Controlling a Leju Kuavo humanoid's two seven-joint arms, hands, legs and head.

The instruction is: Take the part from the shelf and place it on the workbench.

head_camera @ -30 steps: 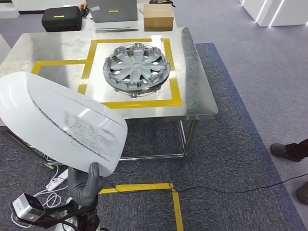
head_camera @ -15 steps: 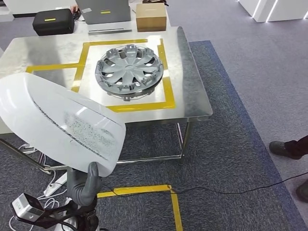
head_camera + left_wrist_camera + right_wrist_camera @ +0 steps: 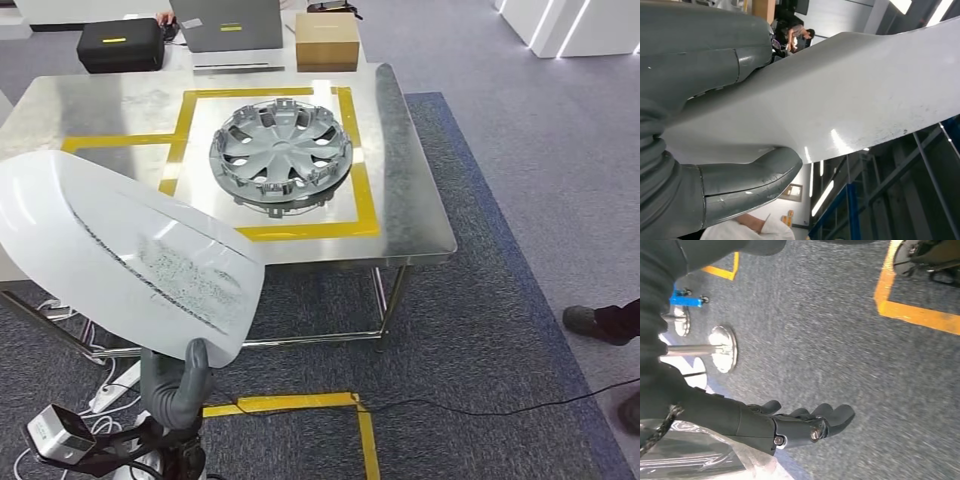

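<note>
The brushed-steel surface (image 3: 407, 190) with its yellow tape squares fills the head view from ten to two o'clock, standing on grey carpet. Inside the right-hand square lies a silver spoked hubcap (image 3: 281, 155). Beyond the far edge, at twelve o'clock, we see a black case (image 3: 121, 45), a grey laptop lid (image 3: 226, 22) and a brown cardboard box (image 3: 327, 40). A person's dark shoe (image 3: 585, 320) sits at three o'clock.

Our part, a broad white curved body panel (image 3: 121, 250) with a dark scuffed streak, hangs at eight o'clock, short of the surface and overlapping its near corner in the picture. Our left hand (image 3: 177, 385) grasps it at the lower edge; in the left wrist view the grey thumb (image 3: 749, 182) and the fingers (image 3: 708, 65) clamp the panel's rim from both faces.

We judge the panel light, thin and stiff, but glossy and apt to slip or swing from one edge, so a deep rim grip suits it.

Our right hand (image 3: 791, 425) hangs released over the carpet, fingers loosely extended.
</note>
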